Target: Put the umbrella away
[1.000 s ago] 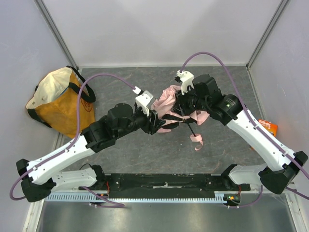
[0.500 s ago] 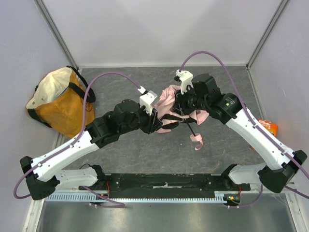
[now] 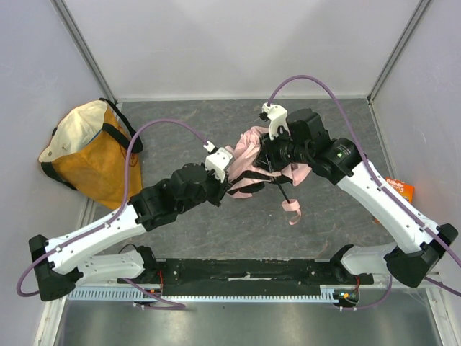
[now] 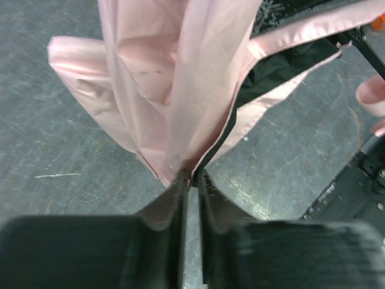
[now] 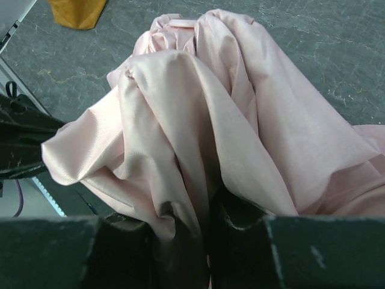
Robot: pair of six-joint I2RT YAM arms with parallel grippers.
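Since a second ago the left arm has drawn back a little toward its base, and the left tool [image 4: 191, 180] has narrowed until its fingers pinch a pointed fold at the edge of the umbrella [image 3: 248, 148], pulling that fabric out to the left. We see an orange-and-cream tote bag [image 3: 86, 155] standing at the far left of the desk [image 3: 187, 227], against the left wall, its cream top slumped over and its black handles draped across it; what it holds we cannot tell. The desk top is dark grey and mottled, closed in by pale walls [image 3: 238, 43] on three sides, and a small orange packet [image 3: 402, 189] lies at its right edge. The umbrella is held over the middle of the desk, well apart from the bag, strung between the two arms. The right tool [image 5: 207, 214] is closed on a thick gather of its canopy. The fabric is pale pink, glossy and bunched in deep folds, with black ribs showing beneath, and a thin pink strap [image 3: 292, 207] hangs in the air just near of it.
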